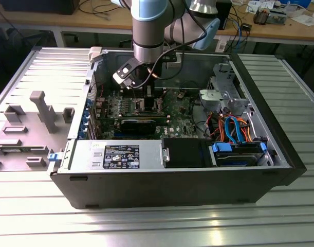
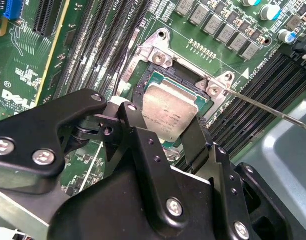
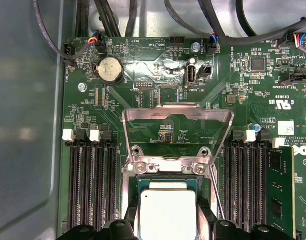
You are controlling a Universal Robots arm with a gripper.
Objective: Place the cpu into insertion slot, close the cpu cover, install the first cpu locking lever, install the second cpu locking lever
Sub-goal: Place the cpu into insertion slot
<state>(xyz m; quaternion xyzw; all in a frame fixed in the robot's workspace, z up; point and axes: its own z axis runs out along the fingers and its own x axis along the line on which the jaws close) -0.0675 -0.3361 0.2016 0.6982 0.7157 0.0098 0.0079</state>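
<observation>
My gripper (image 2: 169, 131) (image 3: 168, 227) is shut on the cpu (image 2: 170, 111) (image 3: 168, 212), a pale silver square chip, with a black finger on each of two opposite edges. The chip sits level over or in the insertion slot (image 2: 162, 76) (image 3: 165, 181); I cannot tell whether it rests there. The cpu cover (image 3: 137, 131), a silver frame with a square window, is swung open and lies back beyond the socket. A thin wire locking lever (image 2: 273, 107) (image 3: 219, 200) stands free beside the socket. In the exterior view the gripper (image 1: 145, 95) reaches down to the green board (image 1: 182, 110).
Black memory slots (image 3: 90, 185) flank the socket on both sides. A coin battery (image 3: 108, 69) and cables (image 3: 112, 15) lie beyond the open cover. The case holds a drive cage (image 1: 223, 98), coloured cables (image 1: 231, 128) and a power supply (image 1: 121, 154). A grey moulded tray (image 1: 28, 128) lies outside.
</observation>
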